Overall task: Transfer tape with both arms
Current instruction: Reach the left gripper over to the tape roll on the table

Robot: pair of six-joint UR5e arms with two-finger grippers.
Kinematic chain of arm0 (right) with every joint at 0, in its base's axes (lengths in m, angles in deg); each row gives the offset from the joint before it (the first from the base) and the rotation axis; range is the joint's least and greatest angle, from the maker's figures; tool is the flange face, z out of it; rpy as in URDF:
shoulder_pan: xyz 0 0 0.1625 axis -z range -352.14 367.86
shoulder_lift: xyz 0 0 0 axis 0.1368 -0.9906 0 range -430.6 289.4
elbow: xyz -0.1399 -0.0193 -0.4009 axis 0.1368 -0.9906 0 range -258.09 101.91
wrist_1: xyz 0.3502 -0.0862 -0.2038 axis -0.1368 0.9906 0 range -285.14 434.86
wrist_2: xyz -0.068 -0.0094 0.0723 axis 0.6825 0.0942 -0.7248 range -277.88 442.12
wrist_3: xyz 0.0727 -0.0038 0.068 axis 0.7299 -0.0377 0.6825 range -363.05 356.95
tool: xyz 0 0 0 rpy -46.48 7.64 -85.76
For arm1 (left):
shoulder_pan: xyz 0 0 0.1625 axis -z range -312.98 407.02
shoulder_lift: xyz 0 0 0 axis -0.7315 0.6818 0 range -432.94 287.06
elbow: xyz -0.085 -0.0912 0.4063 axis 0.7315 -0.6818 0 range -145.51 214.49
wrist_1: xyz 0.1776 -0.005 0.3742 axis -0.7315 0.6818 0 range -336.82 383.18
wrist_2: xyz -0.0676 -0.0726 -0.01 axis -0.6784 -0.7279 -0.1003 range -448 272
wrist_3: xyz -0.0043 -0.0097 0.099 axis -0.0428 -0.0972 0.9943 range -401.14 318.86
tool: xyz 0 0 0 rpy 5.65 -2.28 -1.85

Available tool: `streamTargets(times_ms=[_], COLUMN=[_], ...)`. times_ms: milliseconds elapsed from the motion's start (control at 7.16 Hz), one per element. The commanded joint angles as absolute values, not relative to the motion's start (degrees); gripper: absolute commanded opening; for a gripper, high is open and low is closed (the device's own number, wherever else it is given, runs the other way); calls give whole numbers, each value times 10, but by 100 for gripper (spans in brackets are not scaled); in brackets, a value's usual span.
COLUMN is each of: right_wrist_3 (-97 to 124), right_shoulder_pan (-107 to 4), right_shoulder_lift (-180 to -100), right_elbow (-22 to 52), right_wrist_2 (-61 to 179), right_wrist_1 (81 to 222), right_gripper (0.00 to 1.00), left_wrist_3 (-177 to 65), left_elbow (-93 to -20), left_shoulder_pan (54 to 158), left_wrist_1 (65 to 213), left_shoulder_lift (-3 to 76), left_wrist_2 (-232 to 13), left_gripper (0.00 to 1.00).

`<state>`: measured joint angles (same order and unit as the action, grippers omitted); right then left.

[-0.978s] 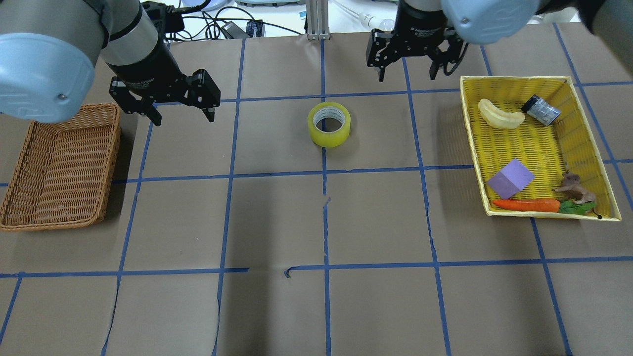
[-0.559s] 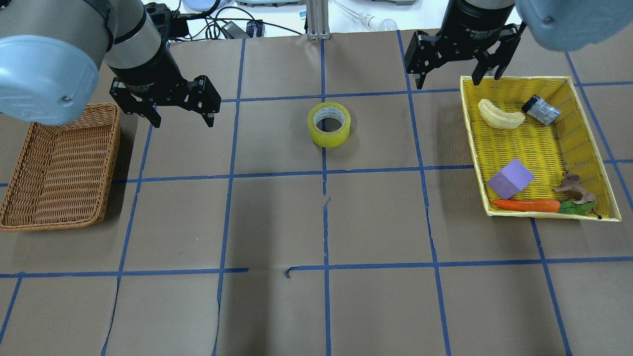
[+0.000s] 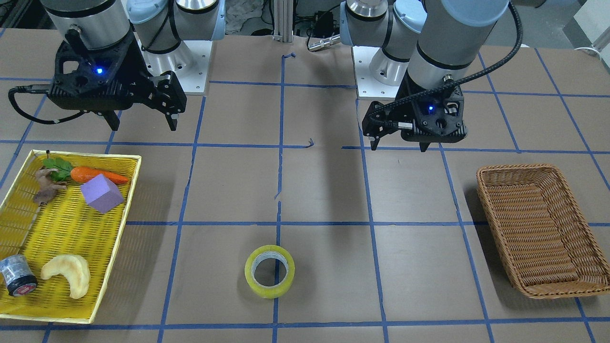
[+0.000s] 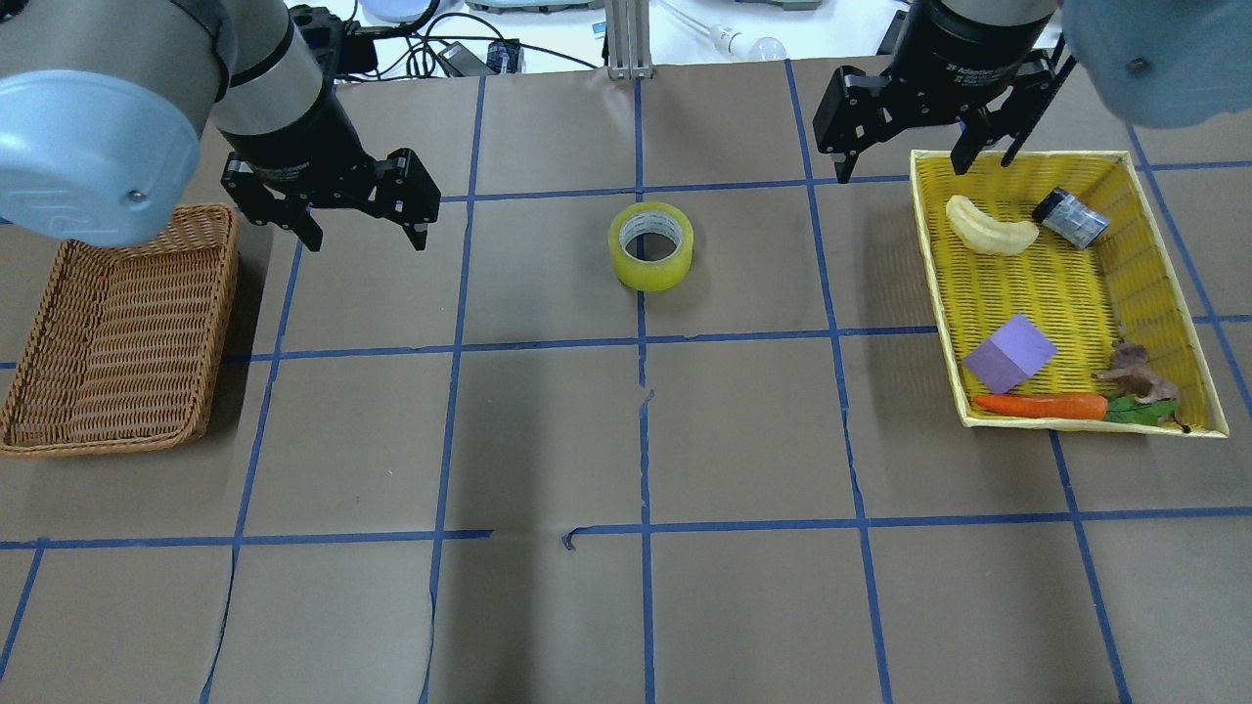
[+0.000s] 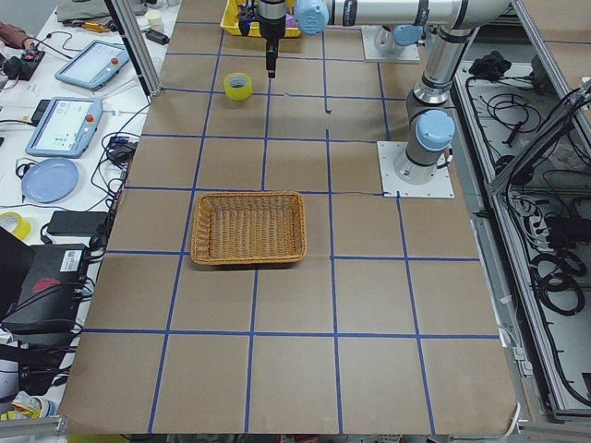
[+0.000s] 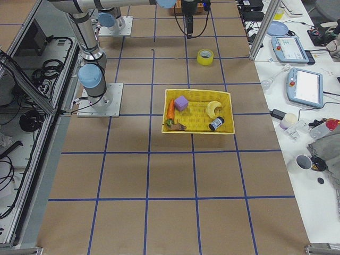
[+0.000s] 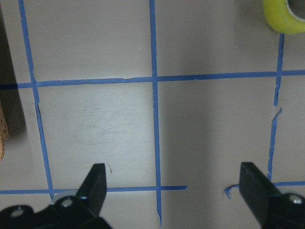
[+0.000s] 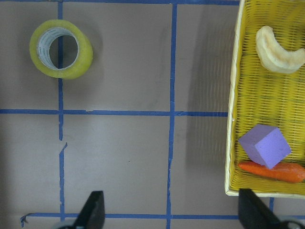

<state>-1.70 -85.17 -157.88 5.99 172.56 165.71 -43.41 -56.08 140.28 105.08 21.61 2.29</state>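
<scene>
The yellow-green tape roll (image 4: pixel 650 246) lies flat, hole up, on the centre blue line; it also shows in the front view (image 3: pixel 269 271) and in both wrist views (image 7: pixel 285 14) (image 8: pixel 61 48). My left gripper (image 4: pixel 365 235) is open and empty above the table, well left of the tape and beside the wicker basket; the front view shows it too (image 3: pixel 398 145). My right gripper (image 4: pixel 902 168) is open and empty, hovering right of the tape at the yellow basket's far left corner (image 3: pixel 144 126).
A wicker basket (image 4: pixel 117 332) stands at the left, with nothing in it. A yellow basket (image 4: pixel 1076 284) at the right holds a banana piece (image 4: pixel 990 229), a small grey can (image 4: pixel 1071 217), a purple cube (image 4: pixel 1010 354), a carrot (image 4: pixel 1042 405) and a small brown figure (image 4: pixel 1135 374).
My right gripper has moved right, away from the tape and over to the yellow basket's far left corner. My left gripper has barely shifted. The tape has not moved.
</scene>
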Motion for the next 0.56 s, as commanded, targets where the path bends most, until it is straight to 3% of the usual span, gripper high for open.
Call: streamTargets(times_ms=[0, 419], right_wrist_3=[-18, -18], right_shoulder_pan=[-852, -852], right_shoulder_lift=[-1578, -1577], right_elbow=[63, 64], right_wrist_2=[1721, 1719], right_wrist_1=[1659, 1659], right_gripper=[100, 100], left_wrist_3=[-448, -469], left_elbow=[-556, -519], left_shoulder_pan=[1436, 1477], left_wrist_1=[955, 816], left_shoulder_lift=[261, 365], left_wrist_2=[20, -46], left_gripper=[100, 99])
